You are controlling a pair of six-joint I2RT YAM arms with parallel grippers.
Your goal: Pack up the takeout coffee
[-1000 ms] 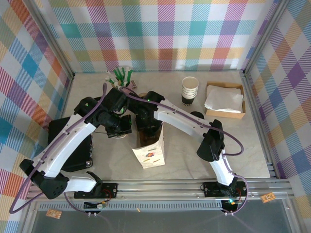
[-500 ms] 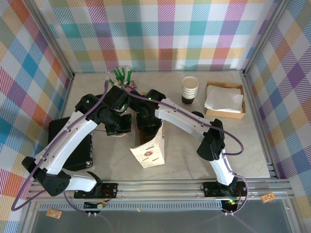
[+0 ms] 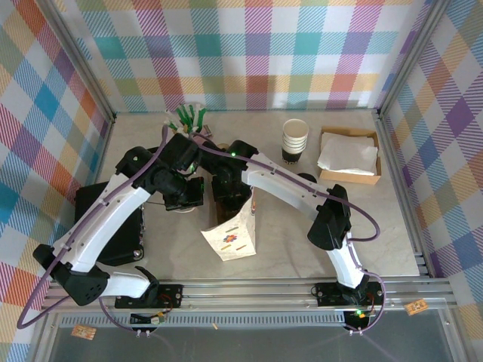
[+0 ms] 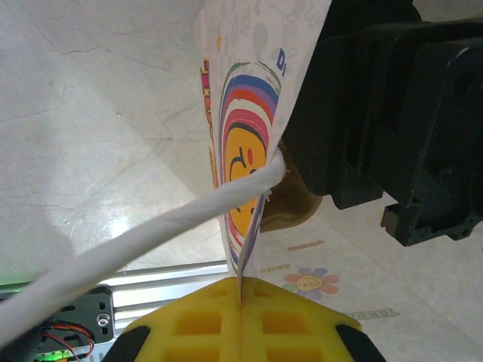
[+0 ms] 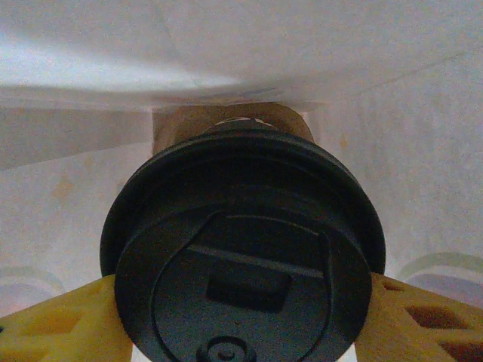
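Observation:
The takeout coffee's round black lid (image 5: 241,256) fills the centre of the right wrist view, with white bag walls (image 5: 226,45) all around it. My right gripper (image 5: 241,309) is shut on the cup, a yellow finger (image 5: 60,324) on each side under the lid. From above, the right gripper (image 3: 230,194) reaches down into the mouth of the white printed paper bag (image 3: 232,240). My left gripper (image 4: 241,302) is shut on the bag's rim (image 4: 243,249), its yellow pads pinching the paper beside the white handle (image 4: 151,234). From above it sits at the bag's left (image 3: 190,197).
A stack of lidless cups (image 3: 294,141) and a cardboard box of napkins (image 3: 349,154) stand at the back right. A cup of pens (image 3: 189,119) is behind the left arm. A black box (image 3: 106,226) lies at the left.
The left gripper has hardly moved, still holding the bag's top edge. The right gripper stays in the bag mouth with the cup.

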